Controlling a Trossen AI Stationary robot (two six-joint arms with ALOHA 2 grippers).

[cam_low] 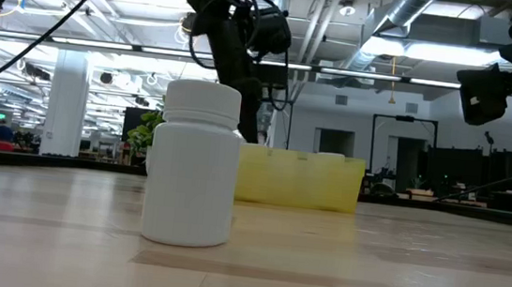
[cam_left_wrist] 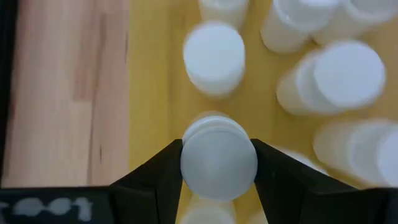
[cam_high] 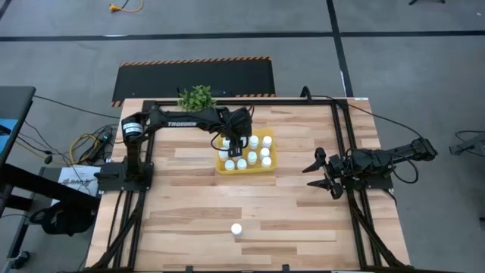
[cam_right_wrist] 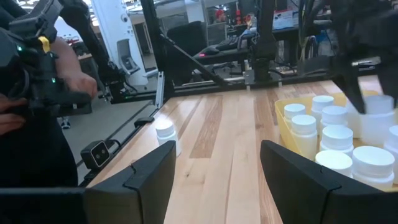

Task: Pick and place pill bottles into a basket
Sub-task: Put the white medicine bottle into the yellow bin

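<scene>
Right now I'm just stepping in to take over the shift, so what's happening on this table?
The left arm's end effector is over the yellow tray, shut on a white pill bottle among the bottles standing inside. One bottle stands alone on the wooden table, near its front edge. The right arm's end effector waits open at the table's right side, holding nothing. A small green plant sits behind the tray.

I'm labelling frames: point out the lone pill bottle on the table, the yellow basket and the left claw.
lone pill bottle [cam_high: 236, 228], high view, its cap.
yellow basket [cam_high: 246, 170], high view, near wall.
left claw [cam_left_wrist: 217, 163], left wrist view, between fingertips.
</scene>
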